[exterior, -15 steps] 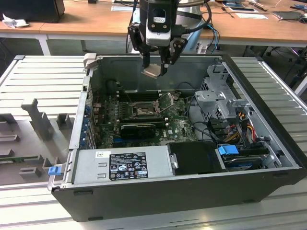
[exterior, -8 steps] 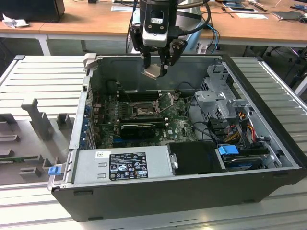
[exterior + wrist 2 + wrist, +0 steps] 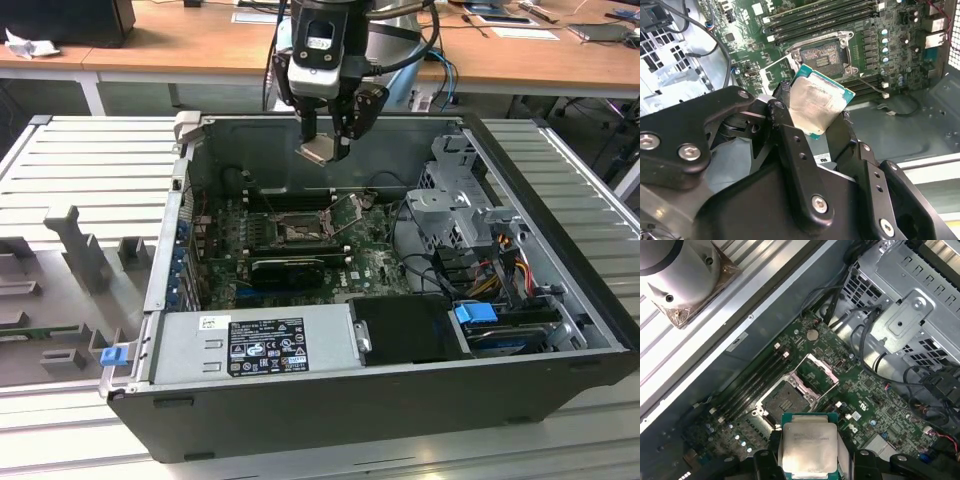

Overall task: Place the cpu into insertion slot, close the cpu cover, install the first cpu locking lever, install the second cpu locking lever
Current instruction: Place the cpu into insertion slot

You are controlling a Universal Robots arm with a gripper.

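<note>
1. The gripper [image 3: 326, 143] hangs over the open computer case [image 3: 300, 400], above its back half, well clear of the motherboard [image 3: 372, 266].
2. Its fingers [image 3: 790, 142] are closed partway on the cpu [image 3: 815, 100], pinching it by two opposite edges. The chip is held flat between them, metal top towards the wrist cameras.
3. In the exterior view the cpu [image 3: 318, 151] shows as a pale square below the fingertips, in the air and touching nothing but the fingers.
4. The insertion slot [image 3: 781, 399] lies on the board below and is bare, with its dark contact field showing. In the first wrist view the cpu [image 3: 807, 445] sits near it but not over it.
5. The cover [image 3: 816, 372] is swung up and open on the side of the slot towards the drive cage.
6. In the second wrist view a thin lever [image 3: 869, 85] stands free beside the slot [image 3: 822, 54].
7. The case lies on its side on a ribbed grey desk [image 3: 90, 150], with the power supply [image 3: 250, 340] along its near wall and a drive cage [image 3: 460, 200] towards the exterior view's right.
</note>
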